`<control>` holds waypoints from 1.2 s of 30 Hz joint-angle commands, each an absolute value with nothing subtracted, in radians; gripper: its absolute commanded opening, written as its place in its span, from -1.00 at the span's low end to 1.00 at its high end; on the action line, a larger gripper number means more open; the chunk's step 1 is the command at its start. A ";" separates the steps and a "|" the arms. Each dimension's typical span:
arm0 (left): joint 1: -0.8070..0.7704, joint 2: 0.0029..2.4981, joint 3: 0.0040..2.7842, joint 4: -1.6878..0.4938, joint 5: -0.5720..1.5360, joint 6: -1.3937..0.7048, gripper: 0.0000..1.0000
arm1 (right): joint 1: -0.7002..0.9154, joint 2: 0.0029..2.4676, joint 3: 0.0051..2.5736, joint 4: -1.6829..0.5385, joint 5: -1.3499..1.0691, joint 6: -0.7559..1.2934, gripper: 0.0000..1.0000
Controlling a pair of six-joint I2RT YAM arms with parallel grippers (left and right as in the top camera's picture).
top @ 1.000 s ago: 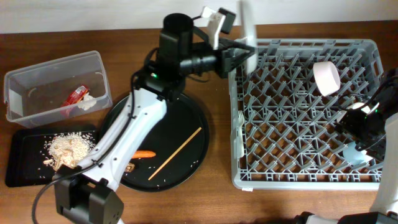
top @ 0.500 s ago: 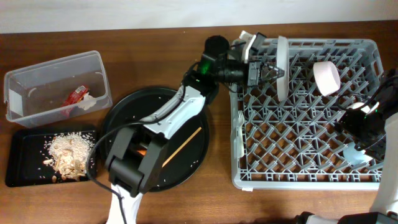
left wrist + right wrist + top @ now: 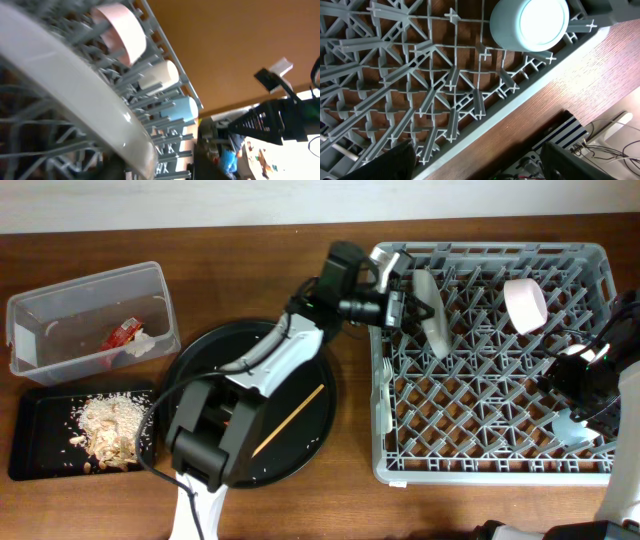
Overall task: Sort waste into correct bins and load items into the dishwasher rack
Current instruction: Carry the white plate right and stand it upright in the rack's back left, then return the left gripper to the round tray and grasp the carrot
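The white plate (image 3: 431, 317) leans tilted among the pegs at the back left of the grey dishwasher rack (image 3: 500, 470). My left gripper (image 3: 406, 305) is right against its rim. In the left wrist view the plate (image 3: 75, 105) crosses the left part of the frame, and the jaws' hold on it cannot be made out. My right gripper (image 3: 480, 162) stands open over the rack's front right corner, just short of the upturned pale blue cup (image 3: 530, 21). A pale pink bowl (image 3: 525, 306) and a white fork (image 3: 387, 395) are in the rack. The chopstick (image 3: 290, 425) lies on the round black tray (image 3: 310, 370).
The clear tub (image 3: 60, 305) at far left holds a red wrapper (image 3: 122, 332) and a white napkin (image 3: 140, 346). The shallow black tray (image 3: 30, 445) in front of it holds rice and beige scraps (image 3: 105, 430). My left arm stretches over the round tray, covering most of it.
The left arm carried the plate rightward into the rack. The plate has tipped from upright to a lean against the pegs. The right arm has not moved.
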State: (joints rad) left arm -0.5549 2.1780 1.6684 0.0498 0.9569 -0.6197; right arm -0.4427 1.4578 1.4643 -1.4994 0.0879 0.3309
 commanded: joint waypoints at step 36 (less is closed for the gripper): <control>-0.034 1.728 1.238 -1.227 0.195 -0.649 0.98 | -0.443 1.455 1.475 -1.496 -0.005 0.266 0.78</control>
State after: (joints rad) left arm -0.0376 1.7245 1.3331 -1.2896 0.1738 -0.5117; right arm -0.4427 1.4578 1.4643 -1.4960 -0.0013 0.2752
